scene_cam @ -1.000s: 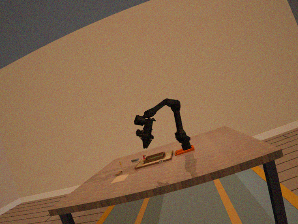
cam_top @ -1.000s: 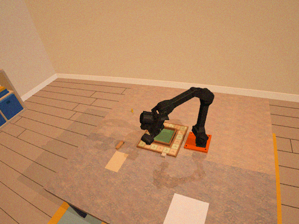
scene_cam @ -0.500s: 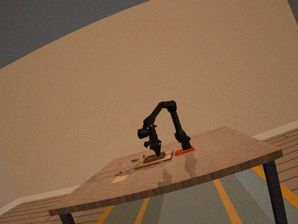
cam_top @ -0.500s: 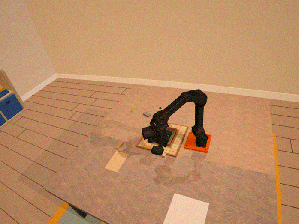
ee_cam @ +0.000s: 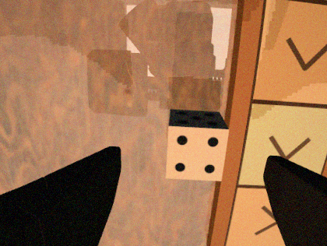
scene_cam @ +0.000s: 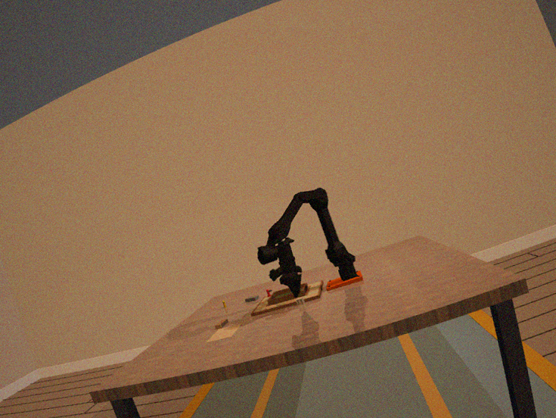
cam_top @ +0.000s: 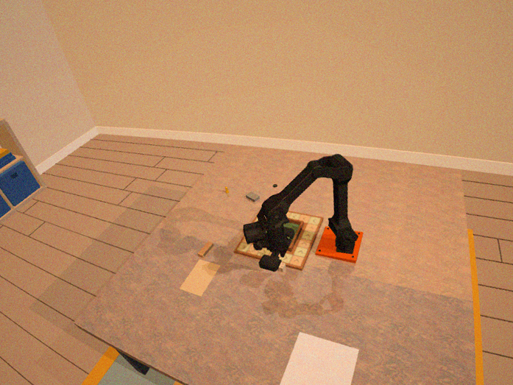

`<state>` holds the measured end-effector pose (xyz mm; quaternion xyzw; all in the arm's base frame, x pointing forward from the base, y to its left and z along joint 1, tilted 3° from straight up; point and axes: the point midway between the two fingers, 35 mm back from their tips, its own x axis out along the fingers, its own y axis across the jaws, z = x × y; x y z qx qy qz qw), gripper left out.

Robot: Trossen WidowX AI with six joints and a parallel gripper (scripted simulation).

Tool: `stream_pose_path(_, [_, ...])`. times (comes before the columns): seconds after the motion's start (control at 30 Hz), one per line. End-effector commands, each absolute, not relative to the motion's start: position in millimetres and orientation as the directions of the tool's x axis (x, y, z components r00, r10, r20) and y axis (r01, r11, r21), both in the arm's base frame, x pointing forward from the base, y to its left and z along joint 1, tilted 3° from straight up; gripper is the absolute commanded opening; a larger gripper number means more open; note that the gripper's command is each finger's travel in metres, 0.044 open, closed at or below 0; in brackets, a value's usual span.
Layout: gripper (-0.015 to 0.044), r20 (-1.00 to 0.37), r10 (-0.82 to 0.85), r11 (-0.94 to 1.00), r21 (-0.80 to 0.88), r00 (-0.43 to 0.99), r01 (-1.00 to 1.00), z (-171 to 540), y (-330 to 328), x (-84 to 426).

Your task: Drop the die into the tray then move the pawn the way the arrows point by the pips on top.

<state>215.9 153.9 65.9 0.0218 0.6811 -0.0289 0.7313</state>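
Observation:
The white die (cam_top: 282, 266) (scene_cam: 300, 302) (ee_cam: 195, 153) lies on the table close against the board's outer rim. Its bright face shows four pips in the wrist view. My gripper (cam_top: 283, 257) (scene_cam: 297, 294) (ee_cam: 193, 163) is open and points down above the die. In the wrist view the die appears between the fingertips, and the right fingertip overlaps the board's squares. The board (cam_top: 312, 242) (scene_cam: 269, 310) (ee_cam: 247, 47) has arrowed squares around the green-floored dice tray (cam_top: 298, 235), partly hidden by my arm. The red pawn (scene_cam: 268, 292) stands at the board's far side; the arm hides it in the top view.
A grey block (cam_top: 252, 196) (scene_cam: 251, 299), a yellow peg (cam_top: 226, 190) (scene_cam: 224, 304) and a dark disc (cam_top: 275, 185) are beyond the board. A wooden block (cam_top: 205, 249) (scene_cam: 221, 324) and a tan sheet (cam_top: 200, 277) lie left. A white sheet (cam_top: 314, 379) lies near the front.

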Motion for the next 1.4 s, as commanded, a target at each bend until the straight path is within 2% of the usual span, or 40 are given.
stream_pose_path(0.0, [0.0275,-0.998,-0.020,0.998,-0.016,0.055,0.067,55.3,152.2,213.9])
stream_pose_path(0.43, [0.0275,-0.998,-0.020,0.998,-0.016,0.055,0.067,37.0,151.6,215.1])
stream_pose_path(0.63, [0.0118,-0.998,-0.020,0.998,-0.016,0.055,0.067,37.0,151.6,215.1])
stream_pose_path(0.9, [0.0064,-0.998,-0.020,0.998,-0.016,0.055,0.067,37.0,151.6,215.1])
stream_pose_path(1.0, [0.0000,-0.998,-0.020,0.998,-0.016,0.055,0.067,40.0,152.3,215.7])
stream_pose_path(1.37, [0.0000,-0.998,-0.019,0.998,-0.015,0.056,0.067,92.1,160.8,221.5])
